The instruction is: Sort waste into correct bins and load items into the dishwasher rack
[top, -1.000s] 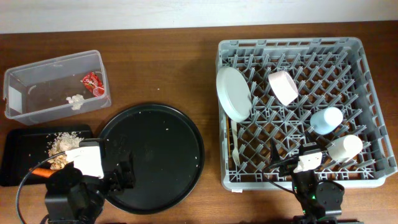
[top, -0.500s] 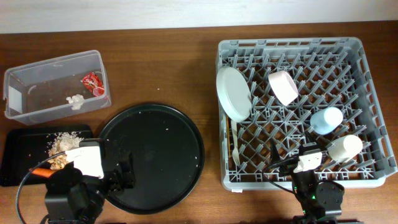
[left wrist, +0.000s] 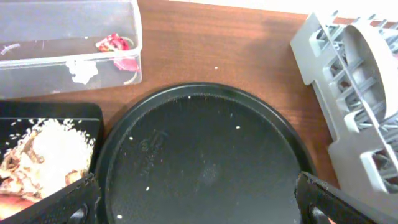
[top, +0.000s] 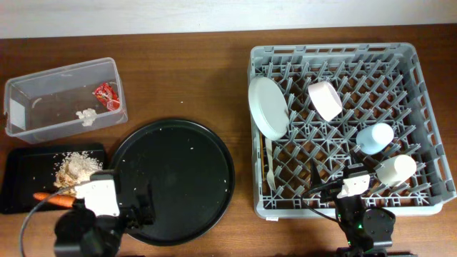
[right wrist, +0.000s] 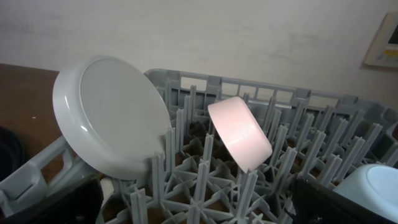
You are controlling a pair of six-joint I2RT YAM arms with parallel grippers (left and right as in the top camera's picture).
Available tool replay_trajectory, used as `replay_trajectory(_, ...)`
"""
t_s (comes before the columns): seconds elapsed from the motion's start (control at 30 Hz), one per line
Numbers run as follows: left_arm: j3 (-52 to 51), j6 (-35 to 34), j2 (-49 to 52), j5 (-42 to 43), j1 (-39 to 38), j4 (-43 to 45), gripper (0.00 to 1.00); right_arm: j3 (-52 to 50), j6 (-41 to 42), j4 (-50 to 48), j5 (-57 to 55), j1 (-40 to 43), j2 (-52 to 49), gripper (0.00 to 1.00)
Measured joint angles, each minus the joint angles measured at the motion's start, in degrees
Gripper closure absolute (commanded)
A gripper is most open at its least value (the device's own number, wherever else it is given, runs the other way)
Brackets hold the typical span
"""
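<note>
The clear tub (top: 43, 80) holds the red wrapper (top: 106, 93) and the white tissue (top: 88, 116). The shallow black tray (top: 25, 165) holds rice scraps (top: 78, 164) and the carrot (top: 51, 198). The grey rack (top: 421, 78) holds the plate (top: 268, 107), pinkish bowl (top: 325, 100), light-blue cup (top: 375, 137), cream cup (top: 396, 170) and white fork (top: 270, 168). My left gripper (left wrist: 199, 205) is open and empty over the round black tray (left wrist: 205, 149). My right gripper (right wrist: 199, 205) is open and empty above the rack's front pegs, facing the plate (right wrist: 112, 118) and bowl (right wrist: 239, 130).
The large round black tray (top: 175, 178) lies between the bins and the rack, with a few rice grains on it. Brown tabletop shows between the tub and the rack (left wrist: 323, 56). Both arm bases sit at the table's front edge.
My left arm has drawn back a little toward the table's front edge. The right arm and all objects have not moved.
</note>
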State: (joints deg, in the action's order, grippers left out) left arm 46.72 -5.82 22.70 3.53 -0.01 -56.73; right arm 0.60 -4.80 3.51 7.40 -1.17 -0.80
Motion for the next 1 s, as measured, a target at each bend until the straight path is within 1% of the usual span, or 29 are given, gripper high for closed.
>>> replay_trajectory(0.1, -8.8, 0.0, -6.9, -0.5, 0.0, 4.4, 0.01, 0.0, 0.0, 0.0, 0.0, 0.0, 0.0, 0.01)
replay_trajectory(0.3, -28.2, 0.0, -19.3, 0.3, 0.0, 25.4, 0.01, 0.0, -0.1, 0.0, 0.0, 0.0, 0.0, 0.01)
replay_trajectory(0.33, -30.0, 0.0, -20.5, 0.4, 0.0, 27.5, 0.01, 0.0, -0.1, 0.0, 0.0, 0.0, 0.0, 0.01)
replay_trajectory(0.43, -35.4, -0.2, -21.7, 0.8, 0.0, 37.2, 0.01, 0.0, -0.1, 0.0, 0.0, 0.0, 0.0, 0.01)
replay_trajectory(0.53, -40.5, -0.2, -21.8, 1.0, 0.0, 50.1, 0.01, 0.0, -0.1, 0.0, 0.0, 0.0, 0.0, 0.01)
replay_trajectory(0.6, -42.7, -0.2, -21.9, 1.0, 0.0, 54.5, 0.01, 0.0, -0.1, 0.0, 0.0, 0.0, 0.1, 0.01)
replay_trajectory(0.63, -44.0, -0.2, -21.9, 1.0, 0.0, 56.0, 0.01, 0.0, -0.2, 0.0, 0.0, 0.0, 0.1, 0.01)
replay_trajectory(0.77, -45.8, 0.5, -21.9, 0.0, 0.0, 52.2, 0.01, 0.0, -0.1, 0.0, 0.0, 0.0, 0.1, 0.01)
replay_trajectory(1.0, -45.8, 1.1, -21.9, -0.9, 0.0, 52.2, 0.01, 0.0, -0.2, 0.0, 0.0, 0.0, 0.1, 0.01)
